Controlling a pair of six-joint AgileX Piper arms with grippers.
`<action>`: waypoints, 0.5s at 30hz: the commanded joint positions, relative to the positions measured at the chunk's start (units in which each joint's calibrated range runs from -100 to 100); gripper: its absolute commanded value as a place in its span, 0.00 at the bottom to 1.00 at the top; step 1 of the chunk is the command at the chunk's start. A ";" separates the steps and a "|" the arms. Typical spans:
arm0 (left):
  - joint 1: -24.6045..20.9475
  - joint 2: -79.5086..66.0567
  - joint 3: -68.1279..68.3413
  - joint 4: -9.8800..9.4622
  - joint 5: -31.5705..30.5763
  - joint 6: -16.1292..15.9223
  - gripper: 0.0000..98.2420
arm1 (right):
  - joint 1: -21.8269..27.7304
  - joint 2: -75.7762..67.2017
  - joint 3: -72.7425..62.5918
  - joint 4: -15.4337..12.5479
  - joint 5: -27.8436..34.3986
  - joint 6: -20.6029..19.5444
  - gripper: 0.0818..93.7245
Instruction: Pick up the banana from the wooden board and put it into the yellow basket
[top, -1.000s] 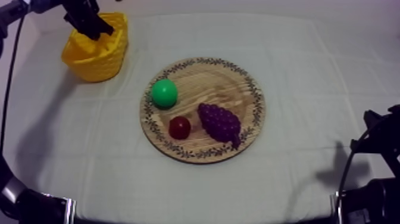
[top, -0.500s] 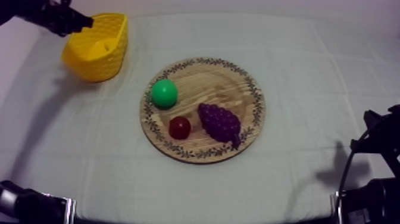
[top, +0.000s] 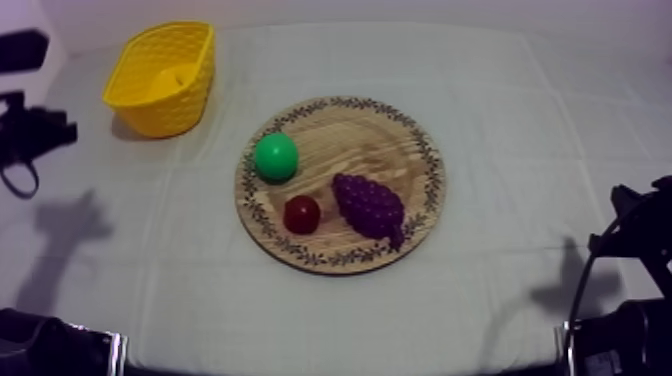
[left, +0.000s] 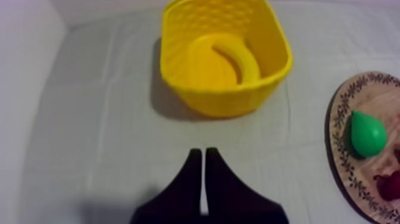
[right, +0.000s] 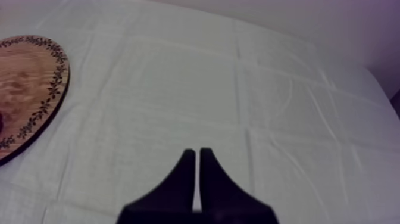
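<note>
Left gripper (left: 203, 150) hangs closed tight on nothing over the tabletop (top: 520, 110), and the right gripper (right: 197, 151) is likewise closed and empty near the right edge. At the middle, the wooden board (top: 350, 140) carries just the grapes (top: 368, 205), pear (top: 275, 157) and small red fruit (top: 301, 213). The banana (left: 241, 56) lies inside the yellow basket (left: 226, 101) at the far left corner, so the task looks done.

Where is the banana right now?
The banana lies curled inside the yellow basket, which stands at the far left of the table in the top view, up and left of the wooden board.
</note>
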 joint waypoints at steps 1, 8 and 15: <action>-0.40 -16.84 14.30 0.92 -0.03 -0.14 0.00 | 0.03 -0.05 0.05 0.01 0.01 -0.02 0.00; -0.80 -34.58 25.75 4.95 3.40 -1.49 0.00 | 0.03 -0.05 0.05 0.01 0.01 -0.02 0.00; -0.24 -45.69 29.24 4.92 7.79 -0.49 0.00 | 0.03 -0.05 0.05 0.01 0.01 -0.02 0.00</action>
